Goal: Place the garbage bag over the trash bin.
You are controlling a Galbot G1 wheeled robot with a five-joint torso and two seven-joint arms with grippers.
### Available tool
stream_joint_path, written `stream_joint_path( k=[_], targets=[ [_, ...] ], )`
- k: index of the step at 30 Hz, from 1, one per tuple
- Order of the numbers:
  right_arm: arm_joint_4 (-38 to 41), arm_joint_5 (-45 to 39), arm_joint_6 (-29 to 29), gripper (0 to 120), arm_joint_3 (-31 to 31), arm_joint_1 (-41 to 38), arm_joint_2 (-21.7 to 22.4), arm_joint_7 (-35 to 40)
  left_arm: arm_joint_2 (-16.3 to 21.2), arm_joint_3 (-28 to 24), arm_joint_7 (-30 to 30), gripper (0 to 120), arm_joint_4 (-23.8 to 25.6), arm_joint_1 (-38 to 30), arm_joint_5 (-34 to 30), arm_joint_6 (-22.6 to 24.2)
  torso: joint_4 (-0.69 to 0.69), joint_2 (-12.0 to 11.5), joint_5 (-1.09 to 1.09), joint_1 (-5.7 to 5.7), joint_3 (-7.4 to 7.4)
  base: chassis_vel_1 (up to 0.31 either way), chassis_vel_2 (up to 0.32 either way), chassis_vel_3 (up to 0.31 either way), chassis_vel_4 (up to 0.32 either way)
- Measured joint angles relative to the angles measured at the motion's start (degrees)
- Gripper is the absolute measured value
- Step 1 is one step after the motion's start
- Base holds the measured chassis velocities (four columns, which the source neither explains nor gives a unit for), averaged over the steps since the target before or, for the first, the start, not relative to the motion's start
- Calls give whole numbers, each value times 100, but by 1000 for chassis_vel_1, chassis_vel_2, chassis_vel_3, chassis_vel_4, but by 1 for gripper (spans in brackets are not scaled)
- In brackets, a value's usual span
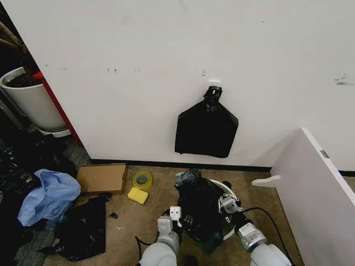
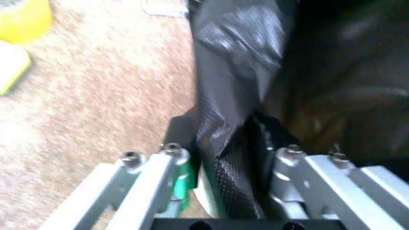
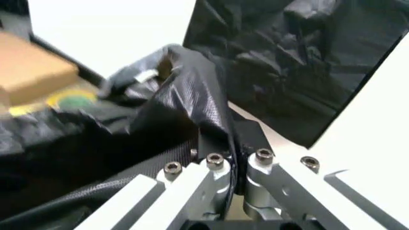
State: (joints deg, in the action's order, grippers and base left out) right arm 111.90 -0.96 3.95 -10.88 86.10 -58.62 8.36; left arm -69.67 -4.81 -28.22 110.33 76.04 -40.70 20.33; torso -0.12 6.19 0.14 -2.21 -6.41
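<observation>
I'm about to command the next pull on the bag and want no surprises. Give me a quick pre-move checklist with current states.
1. Left gripper pinching the garbage bag: not yet, film is between its still-closing fingers in the left wrist view.
2. Right gripper pinching the bag: ok, film is clamped between its fingers.
3. Bag draped on the trash bin: ok, it covers most of it.
4. Rim fully covered: not ok, a white arc of rim shows on the right side.
5. Bag free of tears: cannot tell.
6. Floor beside the bin: ok, yellow sponge and tape roll lie apart from it.
</observation>
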Motion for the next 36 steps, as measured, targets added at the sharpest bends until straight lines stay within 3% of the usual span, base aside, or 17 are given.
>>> stream_joint_path(
  k=[4, 9, 16, 24, 36],
  targets=[
    [157, -701, 108, 0, 70, 2, 29, -24, 180, 317, 299, 8, 156, 183, 19, -127, 1, 0, 0, 0, 0, 0, 0, 0, 0],
    [500, -1934, 104, 0, 84, 50, 54, -269, 351, 586, 664, 5, 242, 379, 424, -419, 0, 0, 0, 0, 0, 0, 0, 0, 0],
    [998, -3169, -740, 0, -42, 39, -8, 369, 552, 997, 1041, 5, 458, 679, 995, -894, 1, 0, -1, 0, 0, 0, 0, 0, 0],
    [1231, -3650, -1187, 0, -181, 236, -118, 1315, 767, 1211, 1575, 5, 943, 845, 887, -1421, 0, 0, -1, 0, 0, 0, 0, 0, 0],
    [1387, -3961, -1099, 0, -516, 264, -150, 1234, 875, 1381, 1799, 5, 986, 800, 603, -1440, 0, 0, 0, 0, 0, 0, 0, 0, 0]
  ],
)
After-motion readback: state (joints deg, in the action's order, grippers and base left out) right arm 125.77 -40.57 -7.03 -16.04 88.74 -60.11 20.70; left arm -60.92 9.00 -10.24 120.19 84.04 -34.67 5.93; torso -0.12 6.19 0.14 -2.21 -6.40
